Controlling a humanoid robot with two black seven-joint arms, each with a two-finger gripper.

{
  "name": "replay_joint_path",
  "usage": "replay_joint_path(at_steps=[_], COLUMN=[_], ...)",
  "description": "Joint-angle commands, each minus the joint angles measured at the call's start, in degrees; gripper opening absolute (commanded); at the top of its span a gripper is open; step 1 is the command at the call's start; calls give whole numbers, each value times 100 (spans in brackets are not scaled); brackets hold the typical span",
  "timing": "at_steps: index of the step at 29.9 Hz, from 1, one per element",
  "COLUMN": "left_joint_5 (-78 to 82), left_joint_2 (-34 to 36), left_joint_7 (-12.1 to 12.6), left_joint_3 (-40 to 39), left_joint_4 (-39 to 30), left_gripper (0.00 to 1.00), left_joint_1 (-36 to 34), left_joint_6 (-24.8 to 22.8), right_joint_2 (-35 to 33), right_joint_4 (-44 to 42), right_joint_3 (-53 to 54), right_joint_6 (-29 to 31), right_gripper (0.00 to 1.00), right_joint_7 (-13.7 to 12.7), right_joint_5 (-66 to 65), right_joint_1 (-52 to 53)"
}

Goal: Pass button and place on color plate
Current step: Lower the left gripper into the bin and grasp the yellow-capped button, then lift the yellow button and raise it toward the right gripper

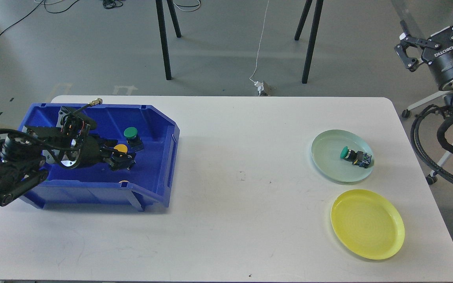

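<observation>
A yellow button (121,149) and a green button (131,133) lie in the blue bin (159,173) at the left of the table. My left gripper (122,159) is down inside the bin, its dark fingers around the yellow button's body; I cannot see whether they press on it. Another green button (353,155) lies on the pale green plate (328,157) at the right. The yellow plate (367,224) in front of it has nothing on it. My right gripper (433,25) is raised off the table's right edge, open and holding nothing.
Something small and green shows at the bin's front left corner, mostly hidden by my arm. Black stand legs (163,39) and cables are on the floor behind the table. A wheeled chair base (427,114) is at the right.
</observation>
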Motion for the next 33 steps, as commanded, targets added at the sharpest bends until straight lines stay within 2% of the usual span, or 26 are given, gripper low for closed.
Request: replay_joint_path(at_steps=[1,10,15,20,28,33], left_joint_5=[0,-8,-26,-78,-561,-1009], left_joint_2=[-50,-50,-50,38,1056,2110], left_joint_7=[-132,-185,-168,-194,-457,-472], left_joint_3=[5,-4,-4,-65,-275,-969], left_joint_4=[89,89,80,-147,-938,-2035], left_gripper=[51,43,33,32,32,32], left_joint_1=[5,5,5,-56,-82,-100], left_joint_6=[-10,-10,-36,-71,-1,-115], right_joint_2=[1,1,1,-8,-51,-122], right_joint_4=[-13,-22,-22,-22,-4,14], right_joint_3=[1,-8,1,1,45,71], right_joint_6=[1,1,1,1,19,46], right_gripper=[99,99,99,99,99,99], right_joint_7=[5,5,5,5,5,-92], right_joint_5=[0,-9,-9,-9,0,17], right_joint_1=[-1,-19,-19,-19,-28,-80])
